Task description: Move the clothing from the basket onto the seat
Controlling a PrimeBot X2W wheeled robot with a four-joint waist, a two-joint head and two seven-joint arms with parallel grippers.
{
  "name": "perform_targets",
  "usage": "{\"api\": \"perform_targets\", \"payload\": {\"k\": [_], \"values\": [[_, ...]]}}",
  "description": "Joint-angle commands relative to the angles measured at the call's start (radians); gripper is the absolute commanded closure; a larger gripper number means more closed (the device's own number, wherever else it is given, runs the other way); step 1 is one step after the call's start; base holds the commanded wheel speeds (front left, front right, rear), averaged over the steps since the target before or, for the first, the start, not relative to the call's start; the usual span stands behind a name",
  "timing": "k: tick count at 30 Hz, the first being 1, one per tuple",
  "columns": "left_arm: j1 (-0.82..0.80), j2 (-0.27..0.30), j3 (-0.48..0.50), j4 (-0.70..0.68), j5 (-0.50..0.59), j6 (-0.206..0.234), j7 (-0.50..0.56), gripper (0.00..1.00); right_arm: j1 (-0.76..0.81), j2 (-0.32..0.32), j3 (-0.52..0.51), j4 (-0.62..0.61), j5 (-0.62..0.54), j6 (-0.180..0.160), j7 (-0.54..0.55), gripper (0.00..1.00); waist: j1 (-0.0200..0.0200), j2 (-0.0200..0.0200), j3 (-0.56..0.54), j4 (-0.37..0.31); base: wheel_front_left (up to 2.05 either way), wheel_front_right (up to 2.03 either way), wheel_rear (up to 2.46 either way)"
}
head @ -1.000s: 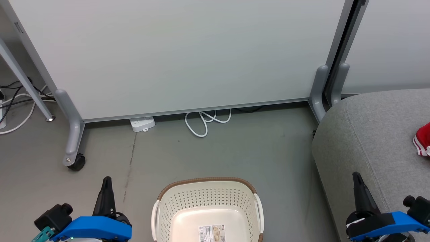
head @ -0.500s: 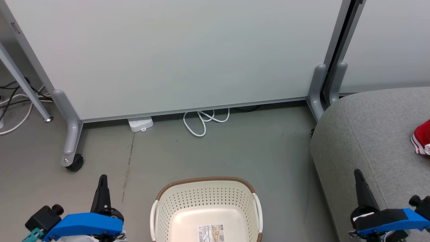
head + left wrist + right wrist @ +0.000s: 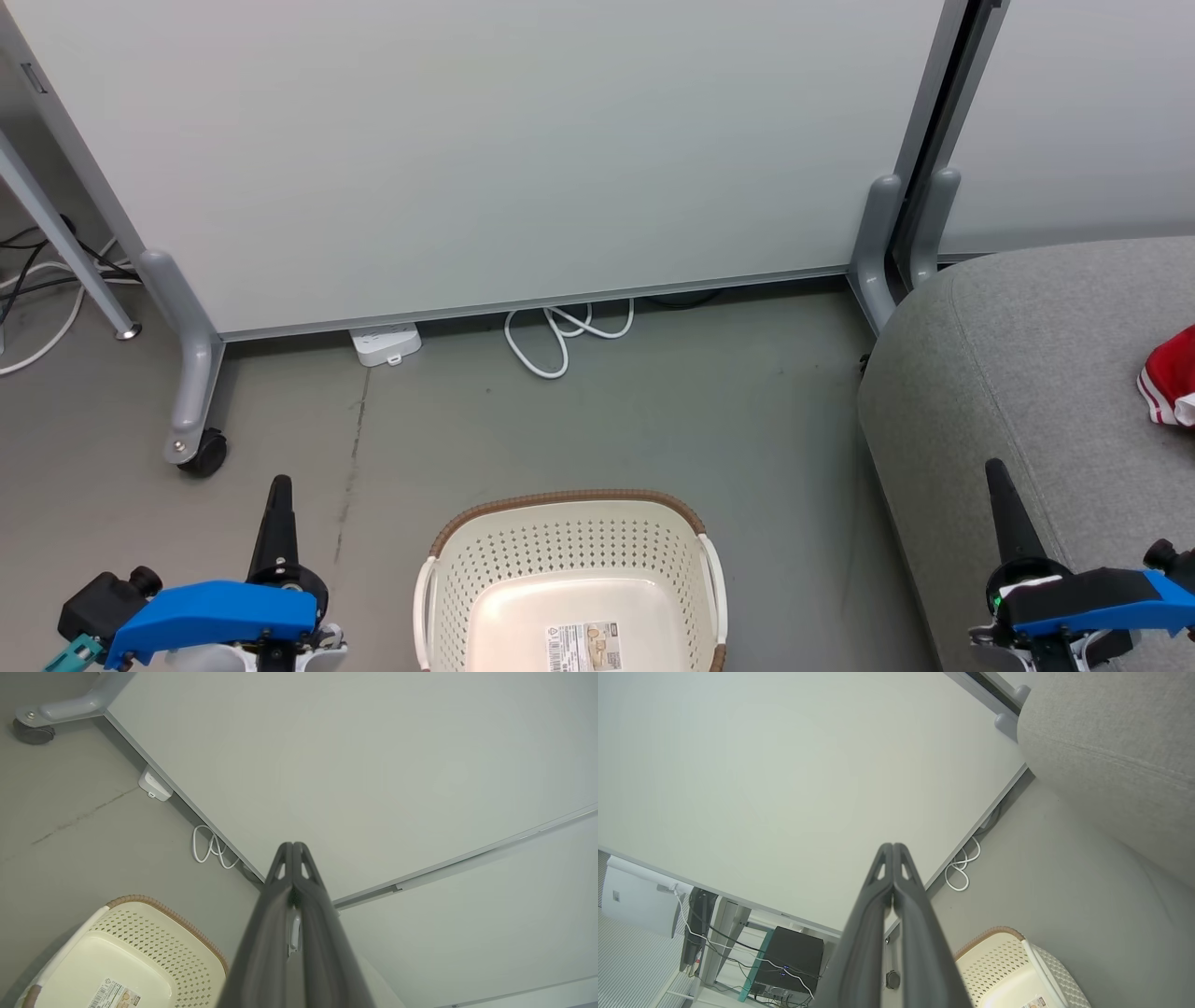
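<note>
Clothing at 3 o'clock on seat: looks soft, light; pinch bunched fold. Left gripper, right gripper closed, empty.

At my six o'clock the cream perforated plastic basket with brown rim stands upright, label on its floor. At three o'clock the red white-striped garment lies on the grey upholstered seat.

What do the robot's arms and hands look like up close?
The left gripper and right gripper match: long, dark grey jaws tapering to a point, with small triangular cut-outs near the tips. Behind each sits a bright blue cover and a black knob-like block. The left one also carries a teal piece.
</note>
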Motion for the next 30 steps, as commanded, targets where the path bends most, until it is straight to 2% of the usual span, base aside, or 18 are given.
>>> {"api": "perform_targets", "payload": {"k": [1, 30], "values": [[-0.028, 0.001, 0.009, -0.015, -0.027, -0.006, 0.007, 1.00, -0.026, 0.000, -0.003, -0.013, 0.031, 0.000, 0.008, 1.00, 0.0000, 0.0000, 0.000, -0.001, 0.00, 0.00, 0.00], [-0.041, 0.001, 0.038, -0.030, -0.298, -0.009, 0.078, 1.00, -0.040, 0.004, -0.014, -0.022, 0.312, 0.000, 0.077, 1.00, 0.0000, 0.0000, 0.005, -0.014, 0.00, 0.00, 0.00]]}}
